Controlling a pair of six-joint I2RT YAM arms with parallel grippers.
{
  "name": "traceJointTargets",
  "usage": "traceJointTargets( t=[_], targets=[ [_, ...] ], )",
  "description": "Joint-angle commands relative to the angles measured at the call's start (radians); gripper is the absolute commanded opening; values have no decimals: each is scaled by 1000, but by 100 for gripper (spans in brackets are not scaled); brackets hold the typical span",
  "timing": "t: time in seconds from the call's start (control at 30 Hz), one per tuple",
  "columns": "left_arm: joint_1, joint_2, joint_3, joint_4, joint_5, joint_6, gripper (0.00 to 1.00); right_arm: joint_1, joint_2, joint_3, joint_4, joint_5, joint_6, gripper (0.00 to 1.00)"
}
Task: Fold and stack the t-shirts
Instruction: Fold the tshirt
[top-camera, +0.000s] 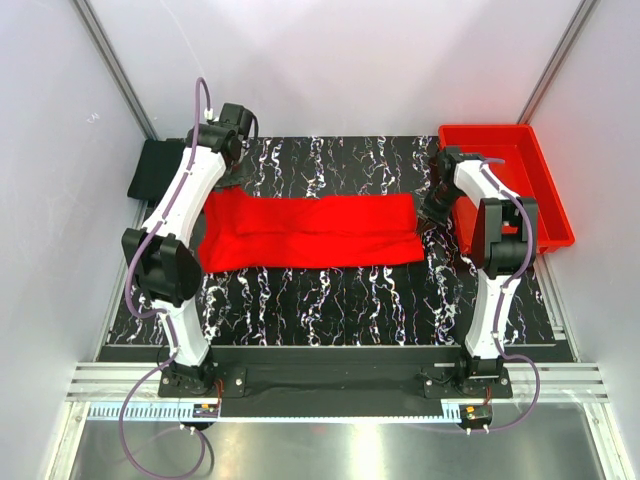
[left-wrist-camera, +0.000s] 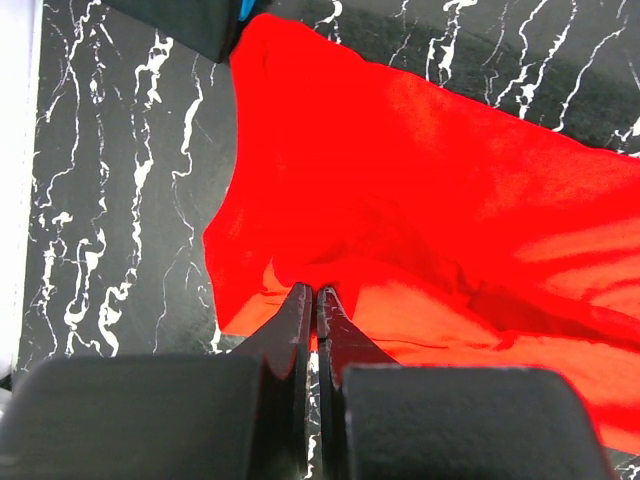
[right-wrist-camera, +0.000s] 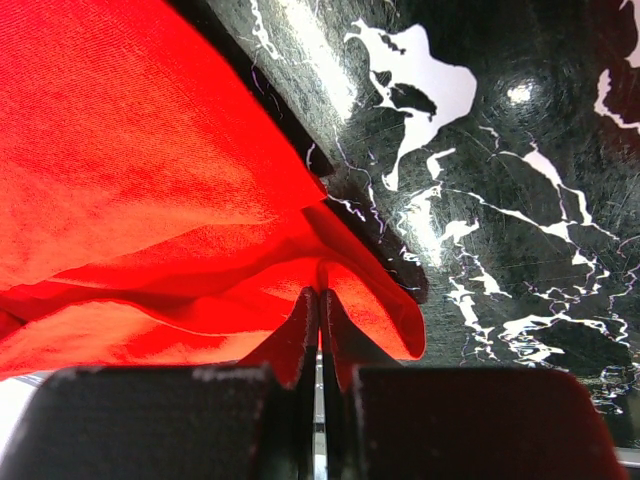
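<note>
Red t-shirt (top-camera: 310, 232): it is laid out as a long band running left to right across the middle of the table, with its near edge fairly straight and light wrinkles along its length. In both wrist views the cloth is seen lifted into soft folds close to the fingers.

Black t-shirt (top-camera: 155, 170): it is found folded at the far left corner of the table, just beyond the left end of the red t-shirt. A thin blue edge (left-wrist-camera: 243, 10) is shown at its corner in the left wrist view.

Left gripper (left-wrist-camera: 315, 296): it is placed at the far left end of the red t-shirt, near the black t-shirt. Its jaws are pressed together, and the rim of the red cloth is pinched at their tips.

Right gripper (right-wrist-camera: 318, 296): it is placed at the right end of the red t-shirt, just left of the bin. Its jaws are pressed together on a small raised fold of red cloth, which curls over to the right of the fingertips.

Table (top-camera: 340, 300): a black surface with white marbling is seen under both shirts, and it is left bare along the near side.

Bin (top-camera: 548, 200): a rigid red plastic tray is set at the far right corner of the table. The forearm of the right arm is seen in front of its left wall.
</note>
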Motion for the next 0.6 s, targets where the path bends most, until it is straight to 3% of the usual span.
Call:
traceJointTargets(
  t=[0.0,0.37,0.57],
  targets=[
    [8,-31,3,20,-46,-4,0,-10,-9,33,-5,-15,9,0],
    [22,-27,-13,31,-83,2,0,-10,11,64,-6,-17,15,0],
    [25,42,65,25,-55,17,0,-12,89,135,-24,-30,16,0]
  ],
)
